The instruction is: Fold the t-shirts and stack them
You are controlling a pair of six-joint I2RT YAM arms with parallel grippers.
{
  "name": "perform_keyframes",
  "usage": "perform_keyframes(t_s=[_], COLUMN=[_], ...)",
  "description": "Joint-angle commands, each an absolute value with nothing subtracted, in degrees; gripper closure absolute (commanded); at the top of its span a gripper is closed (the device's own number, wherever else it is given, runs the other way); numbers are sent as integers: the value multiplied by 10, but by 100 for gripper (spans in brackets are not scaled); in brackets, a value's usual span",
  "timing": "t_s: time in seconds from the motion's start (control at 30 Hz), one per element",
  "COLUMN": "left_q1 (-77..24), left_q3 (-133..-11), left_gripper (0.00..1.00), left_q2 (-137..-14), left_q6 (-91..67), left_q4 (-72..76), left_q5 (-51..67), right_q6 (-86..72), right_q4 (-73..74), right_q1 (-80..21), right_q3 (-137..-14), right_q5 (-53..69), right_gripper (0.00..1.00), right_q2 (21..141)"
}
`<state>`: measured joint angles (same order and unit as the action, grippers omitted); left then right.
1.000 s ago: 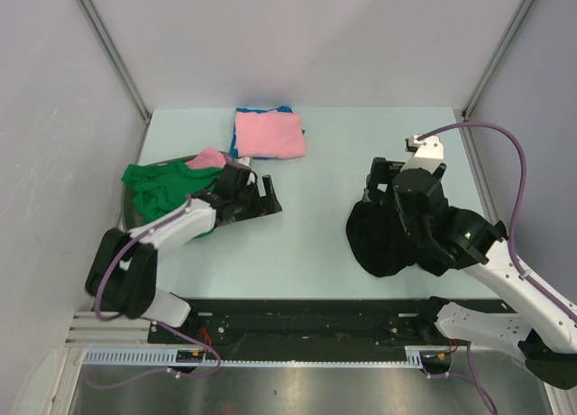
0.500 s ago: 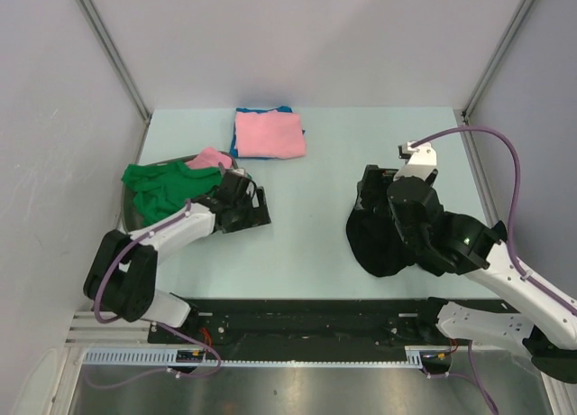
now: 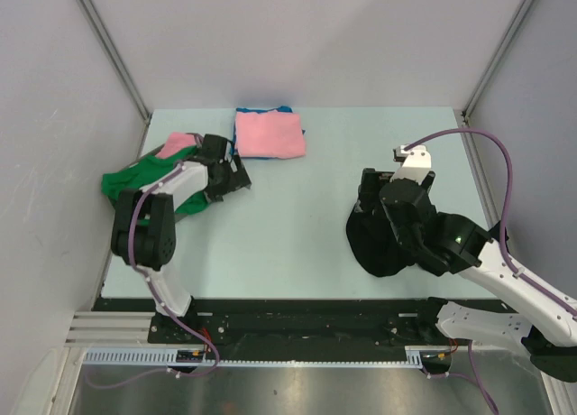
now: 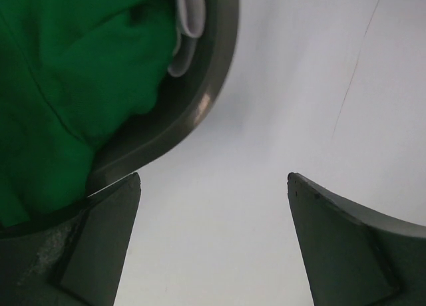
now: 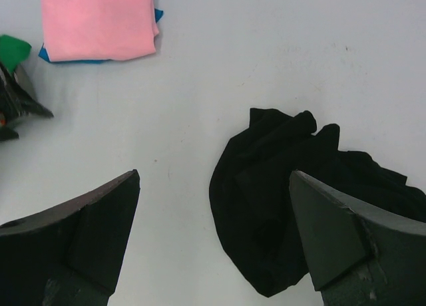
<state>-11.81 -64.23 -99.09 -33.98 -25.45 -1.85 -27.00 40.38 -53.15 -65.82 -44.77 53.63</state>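
Left gripper (image 4: 213,178), jaws spread wide and empty, hovers beside the rim of the grey tray (image 4: 200,106) that holds the crumpled green t-shirt (image 4: 60,86) at the table's (image 3: 315,162) left edge. Right gripper (image 5: 214,176), likewise released, hangs over the bunched black t-shirt (image 5: 293,206) near the right edge. A folded pink t-shirt (image 5: 98,21) lies atop the blue t-shirt (image 5: 44,53) at the far edge.

The left arm (image 3: 176,188) and right arm (image 3: 505,284) are white, black-jointed, with purple cables (image 3: 460,133).

Soft matt cloth, creased — black t-shirt (image 5: 286,186), green t-shirt (image 4: 66,86); counter (image 3: 306,244) smooth and matt; grey tray (image 4: 212,86) rim smooth, glossy
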Motion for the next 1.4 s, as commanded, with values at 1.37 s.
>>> perform_keyframes(t_s=[1.37], left_q1=[60], left_q3=[-474], left_gripper=[6], left_q2=[-666], left_q6=[-251], left_q4=[-408], left_q5=[-77], right_q6=[-351], right_q4=[398], right_q1=[-650], right_q3=[-630], right_q5=[-470], right_gripper=[0], right_q2=[546])
